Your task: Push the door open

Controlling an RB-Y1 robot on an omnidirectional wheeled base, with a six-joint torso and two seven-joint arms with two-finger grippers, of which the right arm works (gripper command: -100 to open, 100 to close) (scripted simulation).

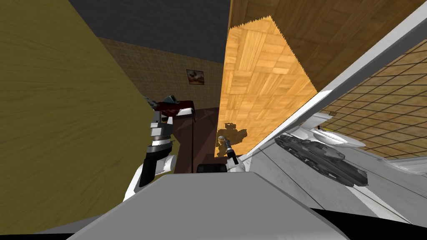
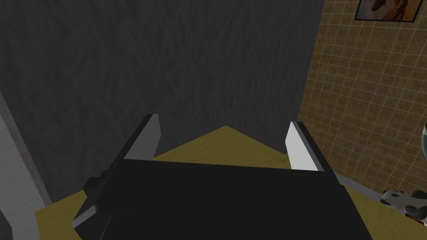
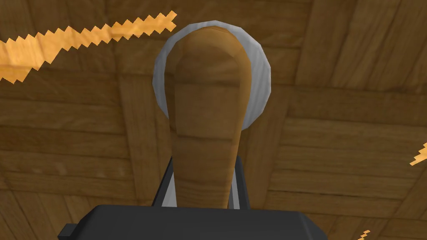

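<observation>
The door [image 1: 258,83] is a wood-block panel standing at twelve to one o'clock from me, lit bright in its lower part and shaded above. Its handle [image 3: 206,125] is a rounded wooden lever on a grey round plate [image 3: 258,83]. The right gripper [image 3: 204,179] is at it, with its fingers [image 3: 168,189] pressing the lever's two sides near the free end.

I judge the door to be a stiff, fairly heavy slab that will swing rather than flex, so a steady push should do better than a jab. The lever looks smooth and tapered, so the thin fingers could slide along it. A hold well up the lever, or a flat push on the panel just beside it, looks safest.

At ten o'clock the left gripper [image 2: 225,125] is raised beside a broad olive-yellow panel [image 1: 62,125]. Its fingers [image 2: 300,146] are spread wide and hold nothing.

Past the door's near edge, at eleven to twelve o'clock, there is a dark table [image 1: 179,109] and a picture [image 1: 195,77] on a tiled wall. At two to three o'clock a toy tank [image 1: 321,156] lies on a white surface.

The hinges and latch are hidden, and I cannot tell how far the door already stands open. I also cannot tell whether the olive-yellow panel is a wall, a cupboard or another door. A black-and-white soft toy [image 2: 400,200] is cut off at the picture's edge.
</observation>
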